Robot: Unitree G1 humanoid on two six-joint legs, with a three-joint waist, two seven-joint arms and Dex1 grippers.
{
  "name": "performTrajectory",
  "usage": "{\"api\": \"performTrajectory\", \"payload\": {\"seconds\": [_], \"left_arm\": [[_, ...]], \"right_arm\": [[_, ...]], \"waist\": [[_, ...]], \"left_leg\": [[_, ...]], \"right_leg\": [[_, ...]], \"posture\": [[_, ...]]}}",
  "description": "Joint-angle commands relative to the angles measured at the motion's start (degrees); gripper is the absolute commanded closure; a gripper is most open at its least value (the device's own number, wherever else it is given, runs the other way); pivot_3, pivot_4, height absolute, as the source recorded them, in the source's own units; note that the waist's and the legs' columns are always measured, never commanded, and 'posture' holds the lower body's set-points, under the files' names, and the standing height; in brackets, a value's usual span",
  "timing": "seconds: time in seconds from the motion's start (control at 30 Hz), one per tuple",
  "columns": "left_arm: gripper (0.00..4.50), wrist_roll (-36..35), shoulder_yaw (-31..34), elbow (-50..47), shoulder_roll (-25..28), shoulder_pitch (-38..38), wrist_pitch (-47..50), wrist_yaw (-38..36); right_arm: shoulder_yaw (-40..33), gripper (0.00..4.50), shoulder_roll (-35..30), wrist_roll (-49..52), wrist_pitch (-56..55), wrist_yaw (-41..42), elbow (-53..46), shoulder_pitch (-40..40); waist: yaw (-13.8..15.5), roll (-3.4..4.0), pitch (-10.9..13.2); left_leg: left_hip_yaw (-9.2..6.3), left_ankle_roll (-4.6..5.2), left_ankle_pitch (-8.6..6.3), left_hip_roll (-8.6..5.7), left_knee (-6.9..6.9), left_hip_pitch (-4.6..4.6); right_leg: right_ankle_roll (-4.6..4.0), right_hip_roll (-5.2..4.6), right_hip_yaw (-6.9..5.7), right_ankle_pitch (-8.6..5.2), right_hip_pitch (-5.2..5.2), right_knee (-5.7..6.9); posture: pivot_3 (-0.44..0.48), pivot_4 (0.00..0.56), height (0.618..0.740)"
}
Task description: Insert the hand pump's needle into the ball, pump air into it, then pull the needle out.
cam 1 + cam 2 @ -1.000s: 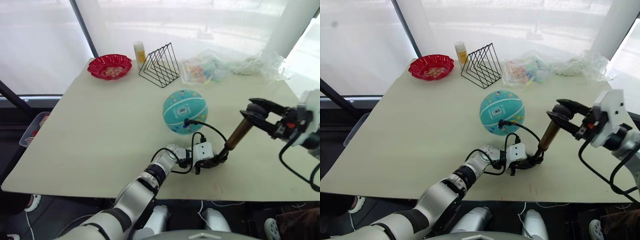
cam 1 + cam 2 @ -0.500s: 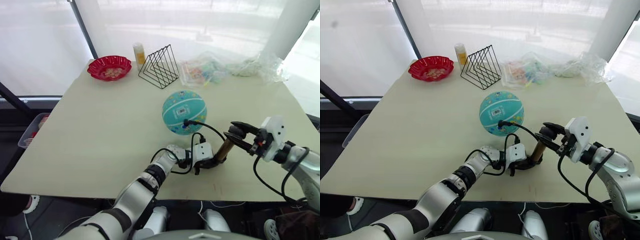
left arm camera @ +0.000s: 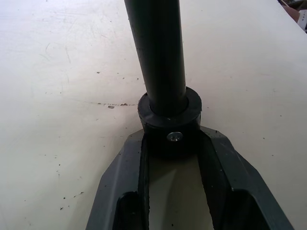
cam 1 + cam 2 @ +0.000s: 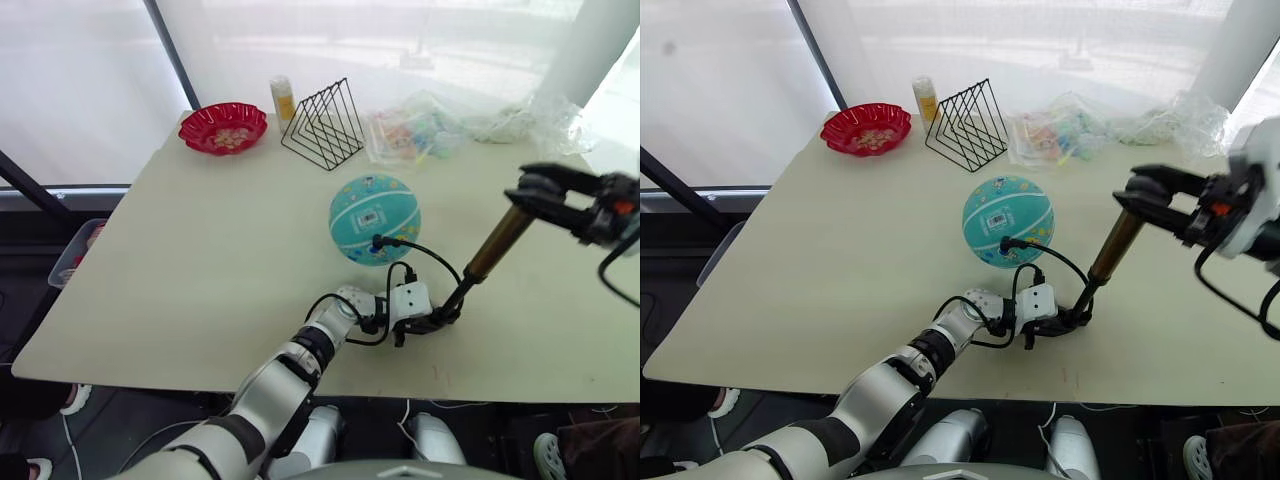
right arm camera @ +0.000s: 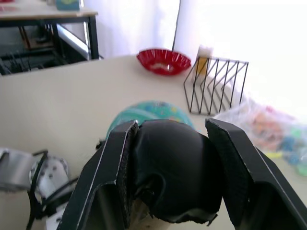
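The teal-blue ball point(image 4: 374, 218) rests round near the table's middle. The hand pump point(image 4: 490, 250) leans up to the right from its black base cap point(image 3: 170, 117) on the table. My left gripper point(image 4: 443, 318) is shut on that base cap. High at the right, my right gripper point(image 4: 537, 190) is shut on the black handle point(image 5: 170, 167), with the bronze barrel stretched out below it. The thin black hose point(image 4: 425, 255) arcs from the base to the ball's near side. The needle is hidden where the hose tip meets the ball.
A red scalloped bowl point(image 4: 223, 127), a yellow bottle point(image 4: 283, 98) and a black wire rack point(image 4: 322, 128) stand along the far edge. Crumpled plastic bags point(image 4: 425, 128) lie at the far right. The table's front edge point(image 4: 300, 375) runs just under my left arm.
The right gripper pushed the handle down close to the base half a second ago and has now drawn it back up and to the right. Left gripper and ball stayed put.
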Motion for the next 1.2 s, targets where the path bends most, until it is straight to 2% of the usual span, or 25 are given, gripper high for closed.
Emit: {"api": "performTrajectory", "payload": {"seconds": [0.03,0.13,0.23,0.33,0.43,0.57,0.63,0.8,1.0,1.2], "left_arm": [[3.43,5.3,-3.7,7.7,2.3,4.0,5.1,1.1],[3.43,5.3,-3.7,7.7,2.3,3.9,5.2,1.1],[3.43,5.3,-3.6,7.7,2.2,4.0,5.3,1.2],[3.43,5.2,-3.6,7.6,2.3,4.0,5.3,1.1],[3.43,5.2,-3.5,7.6,2.3,3.9,5.3,1.3],[3.43,5.2,-3.6,7.5,2.5,4.1,5.3,1.4],[3.43,5.1,-3.5,7.4,2.6,4.2,5.3,1.3],[3.43,5.1,-3.5,7.2,2.9,4.5,5.4,1.3],[3.43,5.2,-3.6,7.2,2.9,4.5,5.5,1.3],[3.43,5.2,-3.7,7.2,2.8,4.5,5.4,1.2]], "right_arm": [[-8.8,2.6,-1.9,2.5,-1.2,-2.7,0.5,-4.8],[-8.7,2.6,-2.2,2.7,0.0,-2.3,0.7,-4.2],[-3.2,2.6,1.8,0.9,1.4,-2.2,-3.4,3.2],[-0.2,2.6,5.7,1.7,2.5,-4.7,-5.0,6.3],[3.3,2.6,9.6,1.6,2.9,-6.2,-6.4,9.3],[13.7,2.6,12.2,-10.3,-4.0,-3.5,-6.2,15.5],[17.0,2.6,14.9,-13.1,-6.6,-3.7,-4.7,17.1],[26.3,2.6,19.0,-27.0,-17.7,-3.5,2.2,20.9],[29.4,2.6,22.0,-34.1,-25.3,-3.8,7.7,22.7],[29.6,2.6,22.0,-35.5,-28.1,-3.0,7.9,22.5]], "waist": [[0.0,-0.03,0.0],[0.0,0.0,0.1],[0.2,-0.1,0.0],[0.1,-0.46,-0.3],[-0.2,-0.45,-0.5],[-0.3,-0.74,-1.2],[-0.5,-0.86,-1.4],[-0.8,-1.01,-1.6],[-1.4,-0.91,-1.8],[-1.5,-0.83,-1.9]], "left_leg": [[0.0,0.0,0.0,0.0,0.0,-0.02],[0.04,0.01,0.0,-0.05,0.01,-0.05],[-0.02,0.01,0.01,-0.04,0.0,-0.07],[-0.01,0.0,0.0,-0.01,-0.03,0.01],[0.01,0.0,0.0,0.03,-0.03,0.19],[-0.04,-0.02,-0.01,0.17,-0.13,0.3],[-0.05,-0.03,-0.02,0.21,-0.19,0.41],[-0.05,-0.05,-0.04,0.3,-0.31,0.86],[-0.06,-0.11,-0.07,0.4,-0.39,1.06],[-0.09,-0.11,-0.07,0.4,-0.39,1.07]], "right_leg": [[0.0,-0.01,0.0,0.0,0.0,0.0],[0.0,-0.06,0.02,0.0,-0.03,-0.01],[0.0,-0.04,-0.04,0.0,-0.07,0.0],[0.0,-0.02,0.0,0.0,-0.04,0.01],[0.01,0.01,0.03,-0.01,0.12,0.01],[0.01,0.14,-0.04,-0.02,0.17,0.01],[0.04,0.21,-0.03,-0.04,0.22,0.01],[0.04,0.32,0.05,-0.07,0.64,0.0],[0.1,0.44,0.14,-0.12,0.78,0.01],[0.1,0.49,0.17,-0.11,0.78,0.02]], "posture": [[0.0,0.15,0.74],[0.0,0.15,0.74],[0.0,0.15,0.74],[0.0,0.15,0.74],[0.0,0.15,0.74],[0.0,0.15,0.74],[0.0,0.15,0.74],[0.0,0.15,0.74],[0.0,0.15,0.74],[0.0,0.15,0.74]]}}
